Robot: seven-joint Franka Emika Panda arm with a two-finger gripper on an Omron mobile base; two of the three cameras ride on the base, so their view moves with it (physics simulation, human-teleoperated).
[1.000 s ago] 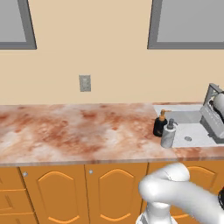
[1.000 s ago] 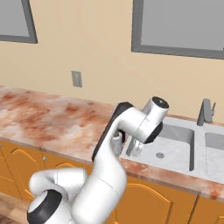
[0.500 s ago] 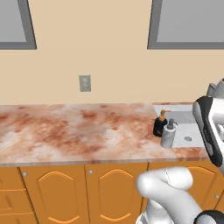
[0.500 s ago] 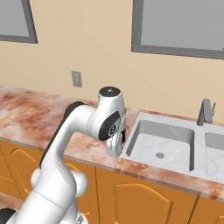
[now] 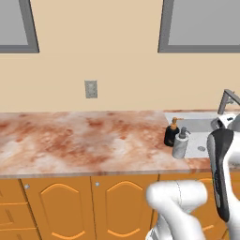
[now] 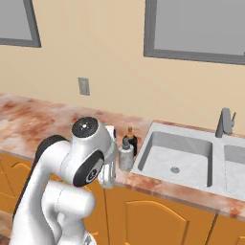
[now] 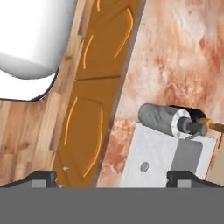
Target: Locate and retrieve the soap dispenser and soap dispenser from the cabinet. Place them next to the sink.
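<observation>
Marbled counter (image 5: 84, 136) left of frame centre, then both soap dispensers, black (image 5: 170, 133) and grey (image 5: 180, 143), touching beside the sink (image 6: 179, 153) at right, and my hand (image 7: 112, 177), fingertips wide apart and empty, could topple them swinging back.

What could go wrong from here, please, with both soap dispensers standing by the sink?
1. The grey soap dispenser and the black soap dispenser stand close together near the sink's left rim; a nudge to one could topple both, perhaps into the basin.
2. The arm's white links sit right beside the bottles in the right base view, so a wide swing might clip them.
</observation>
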